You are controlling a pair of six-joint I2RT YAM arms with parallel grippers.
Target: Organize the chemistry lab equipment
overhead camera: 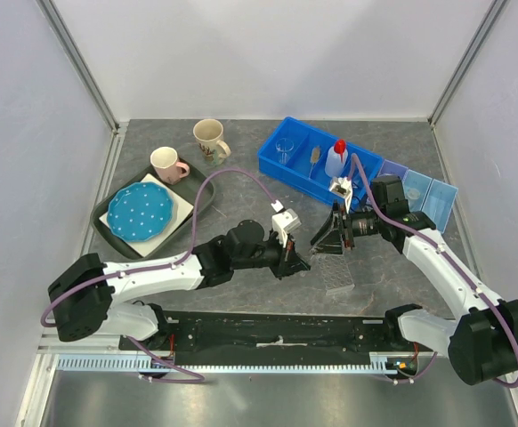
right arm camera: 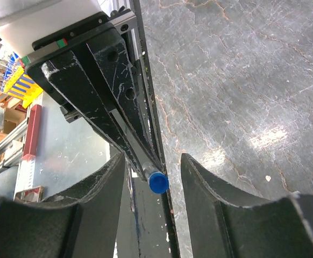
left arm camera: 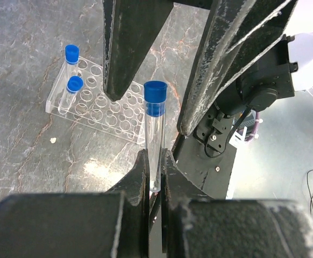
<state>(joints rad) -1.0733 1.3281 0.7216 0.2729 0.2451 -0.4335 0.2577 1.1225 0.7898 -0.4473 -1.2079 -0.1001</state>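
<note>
My left gripper [left arm camera: 155, 159] is shut on the lower end of a clear blue-capped tube [left arm camera: 155, 126] and holds it tilted above the table. My right gripper [right arm camera: 152, 160] is open, with a finger on each side of the tube's blue cap [right arm camera: 158, 183], not touching it. Its fingers [left arm camera: 129, 48] show in the left wrist view. The clear tube rack [left arm camera: 100, 110] lies behind with two blue-capped tubes [left arm camera: 70, 72] in it. In the top view both grippers [overhead camera: 296, 258] [overhead camera: 324, 238] meet beside the rack [overhead camera: 339, 274]. The squeeze bottle [overhead camera: 335, 158], a beaker [overhead camera: 284, 149] and the brush [overhead camera: 313, 158] sit in the blue bin [overhead camera: 305, 182].
A light-blue tray [overhead camera: 424, 191] stands right of the bin. A beige mug [overhead camera: 209, 139] and a pink mug [overhead camera: 167, 164] are at the back left, by a dark tray [overhead camera: 197, 209] holding a blue dotted plate [overhead camera: 141, 213].
</note>
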